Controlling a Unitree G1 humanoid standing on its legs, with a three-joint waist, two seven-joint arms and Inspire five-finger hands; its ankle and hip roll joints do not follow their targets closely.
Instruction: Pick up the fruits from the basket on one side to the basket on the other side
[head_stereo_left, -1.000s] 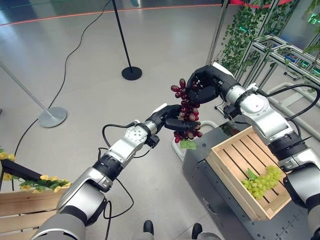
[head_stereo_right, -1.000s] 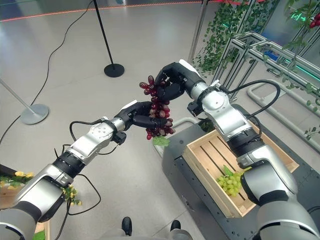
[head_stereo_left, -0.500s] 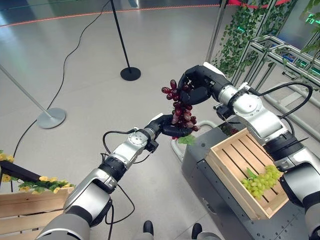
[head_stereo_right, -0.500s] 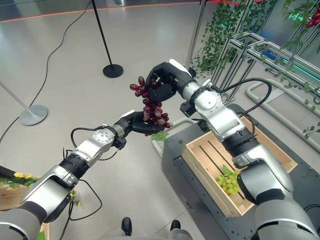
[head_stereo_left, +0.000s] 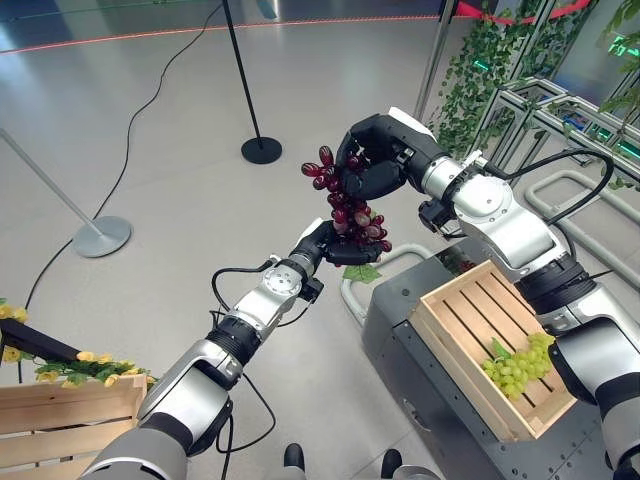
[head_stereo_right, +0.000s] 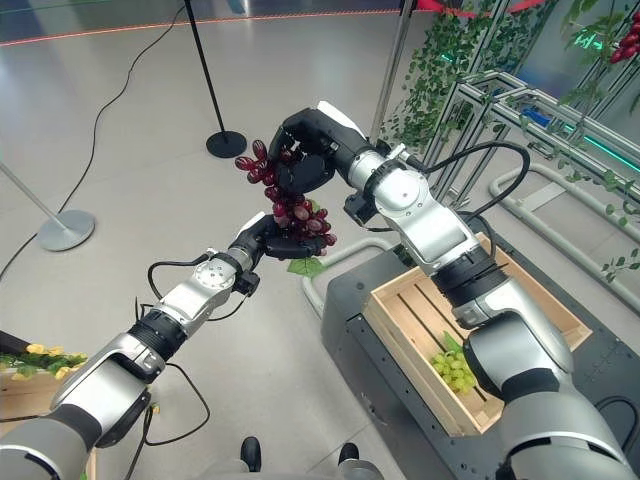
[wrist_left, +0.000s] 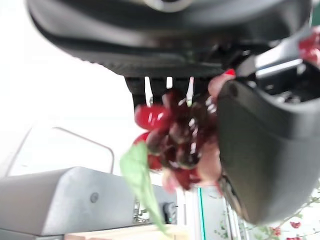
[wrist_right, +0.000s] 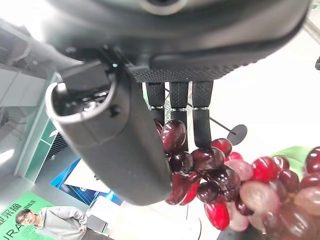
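Mid-handover: right hand (head_stereo_left: 375, 160) and left hand (head_stereo_left: 330, 243) both clasp the grapes (head_stereo_left: 350, 210); next, right releases them to the left.

Silver-grey arms, dark hands (head_stereo_left: 375, 160), seemingly black joints

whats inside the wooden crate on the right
A bunch of green grapes with a leaf lies at the near end of the wooden crate. The rest shows bare slats. The right arm covers part of it in the right eye view.
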